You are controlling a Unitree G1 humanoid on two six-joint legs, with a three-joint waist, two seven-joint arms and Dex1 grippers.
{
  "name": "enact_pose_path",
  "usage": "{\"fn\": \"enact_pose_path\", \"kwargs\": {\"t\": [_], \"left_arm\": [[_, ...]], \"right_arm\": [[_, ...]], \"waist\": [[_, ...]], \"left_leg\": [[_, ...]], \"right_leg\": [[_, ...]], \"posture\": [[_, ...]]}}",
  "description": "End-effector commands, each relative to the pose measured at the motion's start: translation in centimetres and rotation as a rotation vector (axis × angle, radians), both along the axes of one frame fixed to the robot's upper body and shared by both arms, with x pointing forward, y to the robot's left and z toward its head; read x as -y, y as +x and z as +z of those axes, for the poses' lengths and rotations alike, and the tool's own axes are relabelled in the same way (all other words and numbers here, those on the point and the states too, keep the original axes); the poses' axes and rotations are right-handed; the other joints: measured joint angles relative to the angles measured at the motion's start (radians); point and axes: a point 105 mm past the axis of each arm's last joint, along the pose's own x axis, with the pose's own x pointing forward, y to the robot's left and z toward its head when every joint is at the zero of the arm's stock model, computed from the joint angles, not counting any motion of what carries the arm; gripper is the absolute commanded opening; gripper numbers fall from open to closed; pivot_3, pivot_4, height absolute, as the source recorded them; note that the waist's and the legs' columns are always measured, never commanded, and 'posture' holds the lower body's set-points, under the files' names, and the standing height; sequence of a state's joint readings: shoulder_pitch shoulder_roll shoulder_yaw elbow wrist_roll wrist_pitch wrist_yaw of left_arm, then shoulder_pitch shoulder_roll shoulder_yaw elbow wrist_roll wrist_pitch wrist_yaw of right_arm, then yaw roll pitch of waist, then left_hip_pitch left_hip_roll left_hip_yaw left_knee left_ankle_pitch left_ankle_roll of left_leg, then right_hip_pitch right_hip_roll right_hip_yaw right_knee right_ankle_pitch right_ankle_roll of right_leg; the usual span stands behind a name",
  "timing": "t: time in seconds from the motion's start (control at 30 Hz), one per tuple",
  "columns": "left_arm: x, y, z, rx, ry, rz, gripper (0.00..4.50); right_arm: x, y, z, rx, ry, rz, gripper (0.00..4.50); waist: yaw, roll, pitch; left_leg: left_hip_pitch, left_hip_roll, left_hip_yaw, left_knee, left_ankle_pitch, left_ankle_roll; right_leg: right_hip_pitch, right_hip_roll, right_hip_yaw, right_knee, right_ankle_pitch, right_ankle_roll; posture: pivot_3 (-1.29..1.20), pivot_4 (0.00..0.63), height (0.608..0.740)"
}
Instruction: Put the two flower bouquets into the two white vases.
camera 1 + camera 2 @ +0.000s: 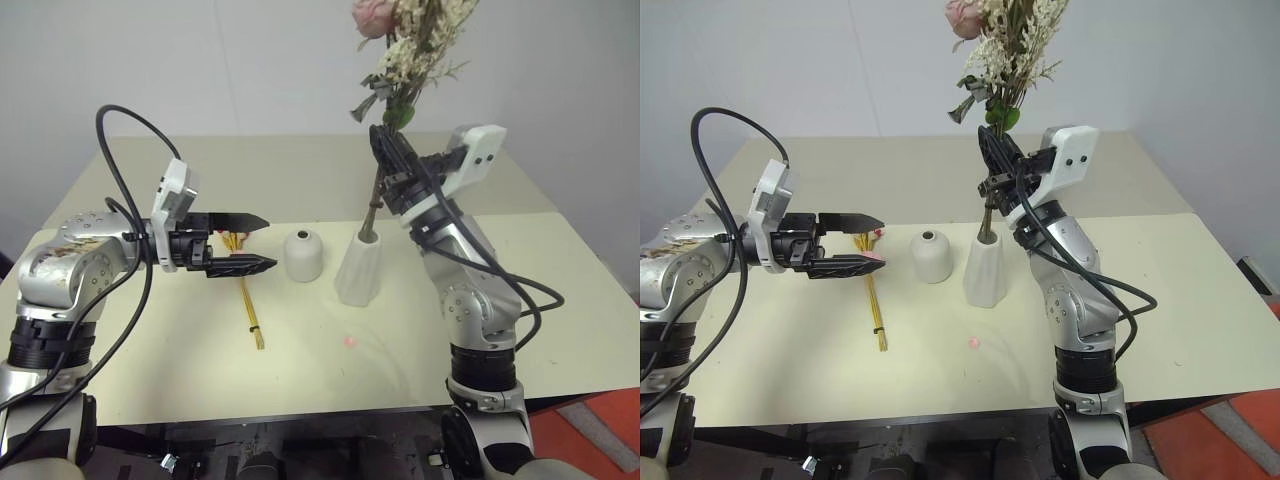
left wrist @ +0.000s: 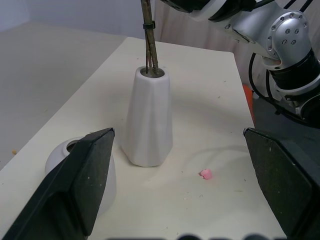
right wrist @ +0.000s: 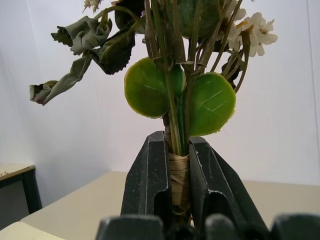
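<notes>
We see the right gripper (image 1: 385, 150) clamped on the bushy bouquet (image 1: 410, 55), its fingers closed on the straw-wrapped binding of the stems, as the right wrist view shows. The bouquet stands nearly upright, its long axis leaning a little to the right toward the top, cream sprigs and a pink blossom high up and the stem ends down inside the mouth of the tall vase (image 1: 359, 268). That tapering vase stands on the desk (image 1: 560, 300) near its middle, wide base down.

Just to its left, apart from it, sits the short round vase (image 1: 304, 255) with its narrow mouth upward.

The slim bouquet (image 1: 250, 300) lies flat on the desk left of the short vase, its yellow stems running near to far, cut ends toward us and head at the far end behind the left gripper (image 1: 260, 242). That gripper hovers above the desk with its fingers spread wide apart, holding nothing and pointing right toward the vases.

A small pink petal (image 1: 351, 342) lies on the desk nearer us than the tall vase.
</notes>
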State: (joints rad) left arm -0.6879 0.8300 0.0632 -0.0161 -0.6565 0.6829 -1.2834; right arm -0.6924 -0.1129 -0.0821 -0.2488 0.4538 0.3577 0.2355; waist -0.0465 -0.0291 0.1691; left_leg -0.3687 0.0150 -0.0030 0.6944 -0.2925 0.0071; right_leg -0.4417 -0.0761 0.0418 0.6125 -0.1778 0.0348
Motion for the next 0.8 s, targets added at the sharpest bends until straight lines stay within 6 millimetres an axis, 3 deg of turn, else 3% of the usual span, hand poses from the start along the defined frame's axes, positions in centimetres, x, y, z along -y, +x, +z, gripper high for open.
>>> {"fn": "enact_pose_path", "kwargs": {"t": [0.03,0.37,0.8], "left_arm": [[-0.2,-0.5,1.1,0.047,-0.001,0.002,4.5],[-0.5,-0.4,1.0,0.037,0.0,0.017,4.5],[-0.6,-0.2,1.2,0.045,0.004,0.03,4.5]], "right_arm": [[-0.1,-1.3,2.0,0.075,0.021,0.02,0.23],[0.2,-1.4,2.3,0.079,0.031,0.011,0.23],[0.6,0.1,0.0,0.011,0.017,-0.017,0.23]], "waist": [[0.0,0.0,0.0],[0.0,0.0,0.0],[0.0,0.0,0.0]], "left_leg": [[0.0,0.0,0.0,0.0,0.0,0.0],[0.0,0.0,0.0,0.0,0.0,0.0],[0.0,0.0,0.0,0.0,0.0,0.0]], "right_leg": [[0.0,0.0,0.0,0.0,0.0,0.0],[0.0,0.0,0.0,0.0,0.0,0.0],[0.0,0.0,0.0,0.0,0.0,0.0]], "posture": [[0.0,0.15,0.74],[0.0,0.15,0.74],[0.0,0.15,0.74]]}}
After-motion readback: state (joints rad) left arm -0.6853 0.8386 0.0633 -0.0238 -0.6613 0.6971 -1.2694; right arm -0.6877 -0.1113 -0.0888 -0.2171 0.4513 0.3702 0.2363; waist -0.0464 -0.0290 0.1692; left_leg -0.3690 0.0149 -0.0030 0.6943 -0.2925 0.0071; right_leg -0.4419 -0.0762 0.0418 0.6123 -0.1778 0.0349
